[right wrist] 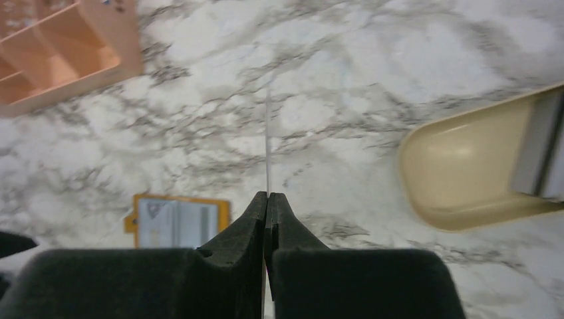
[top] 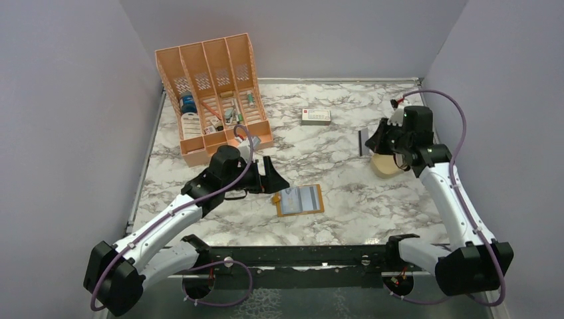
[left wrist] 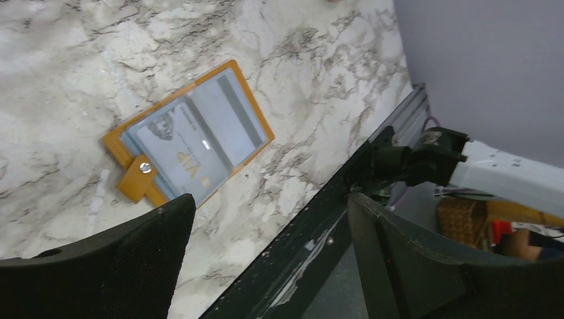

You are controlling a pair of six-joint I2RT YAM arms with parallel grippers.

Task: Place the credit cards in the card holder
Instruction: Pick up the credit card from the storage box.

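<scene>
1. Grey walls close in a marble-patterned counter (top: 346, 133). An orange desk organiser (top: 213, 93) stands at the back left, and a white box (top: 316, 117) with a red mark lies past the centre.
2. The mustard card holder (top: 300, 200) lies open and flat near the front middle of the counter, its studded strap sticking out from one edge. Grey cards (left wrist: 179, 149) show through its clear pockets.
3. The left hand (top: 271, 175) hovers just beside the holder, on its left. Its fingers are spread wide and hold nothing.
4. At the far right, the right hand (right wrist: 267, 199) is pinched tight on a thin credit card (right wrist: 268, 139), seen edge-on from the wrist camera. It is near a tan oval dish (right wrist: 459, 166).
5. Another grey card (right wrist: 542, 143) rests in that dish, against its rim.
</scene>
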